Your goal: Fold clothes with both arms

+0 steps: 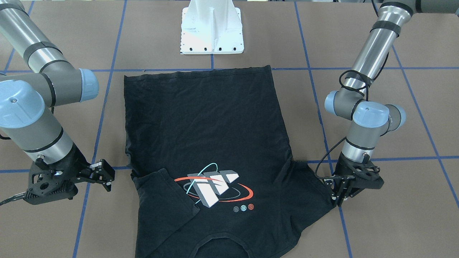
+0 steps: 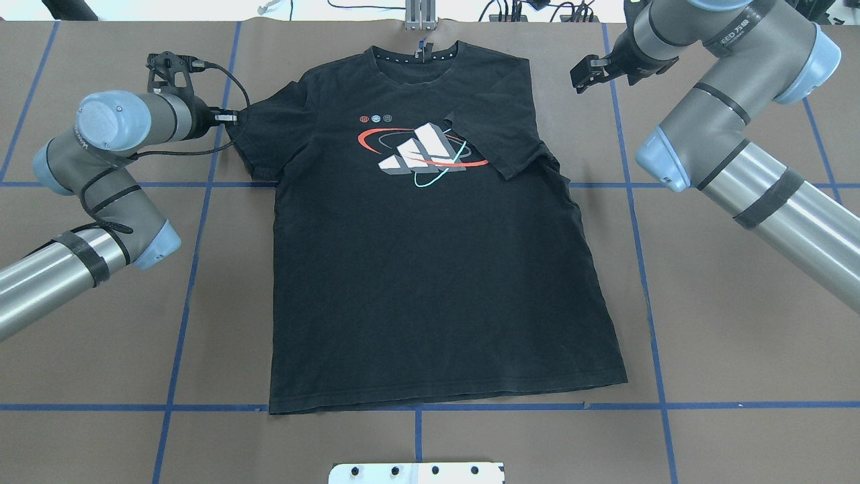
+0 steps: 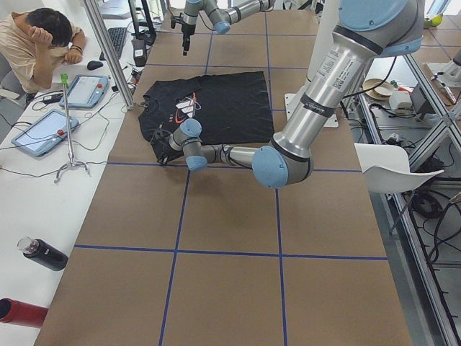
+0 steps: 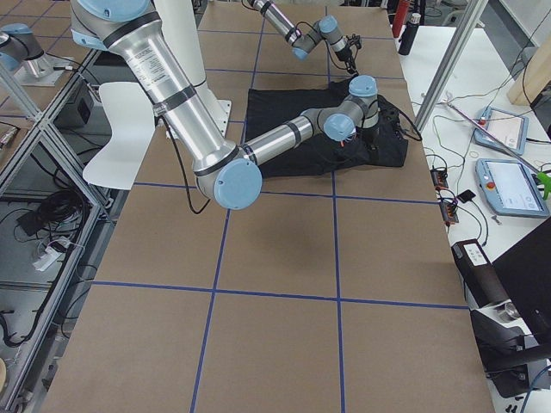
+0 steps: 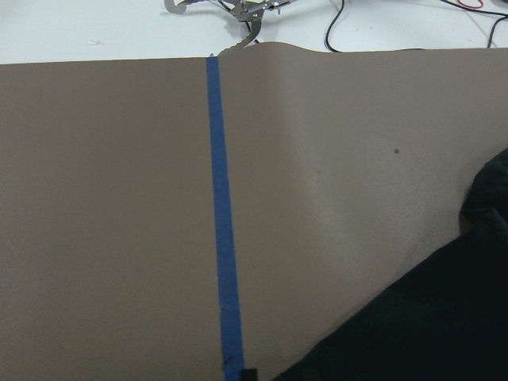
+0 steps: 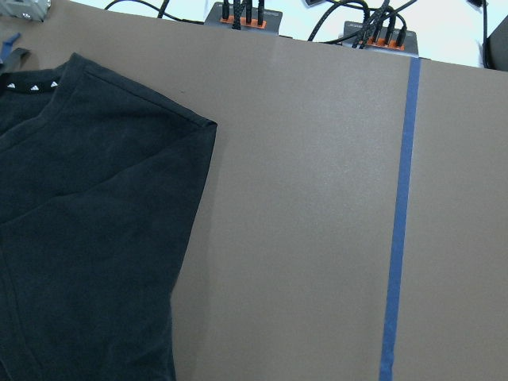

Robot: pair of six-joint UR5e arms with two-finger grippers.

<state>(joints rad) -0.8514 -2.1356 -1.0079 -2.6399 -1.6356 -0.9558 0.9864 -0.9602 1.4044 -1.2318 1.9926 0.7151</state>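
Observation:
The black T-shirt [image 2: 430,282] lies flat and face up on the brown table, collar toward the far edge, print [image 2: 420,151] showing. Its sleeve on my right side [image 2: 497,141] is folded in over the print's edge. The other sleeve [image 2: 262,141] lies spread out. My left gripper [image 1: 339,199] is low at that sleeve's outer hem, with the fingers close together and seemingly shut on the hem. My right gripper [image 1: 105,175] hovers open and empty over bare table beside the folded sleeve. The wrist views show table, parts of the shirt, and cables past the table's edge.
The white pedestal base [image 1: 212,32] stands at the near edge behind the shirt's hem. Blue tape lines [image 2: 195,269] grid the table. A seated person [image 3: 36,43], tablets and cables are at the far side; bottles [image 3: 43,254] stand off the table.

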